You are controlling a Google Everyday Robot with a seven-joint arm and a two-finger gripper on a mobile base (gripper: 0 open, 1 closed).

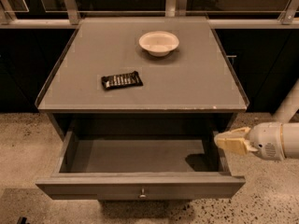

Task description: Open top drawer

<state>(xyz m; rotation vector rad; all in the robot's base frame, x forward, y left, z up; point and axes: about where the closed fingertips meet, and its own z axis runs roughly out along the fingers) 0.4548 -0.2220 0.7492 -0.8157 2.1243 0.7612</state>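
Note:
The top drawer (140, 185) stands pulled far out under the grey tabletop. It has a flat grey front with a small round metal knob (142, 193), and its grey inside (135, 155) holds nothing that I can see. My gripper (219, 141), with cream fingers on a white wrist, comes in from the right. It hovers just above the drawer's right side wall, near the front, and holds nothing. Its fingers look closed together. No other drawers show.
On the tabletop (187, 87) lie a dark snack bar wrapper (122, 80) and a white bowl (159, 42). Dark cabinets and a metal rail run behind the table. A white post (289, 101) stands at the right. The floor is speckled stone.

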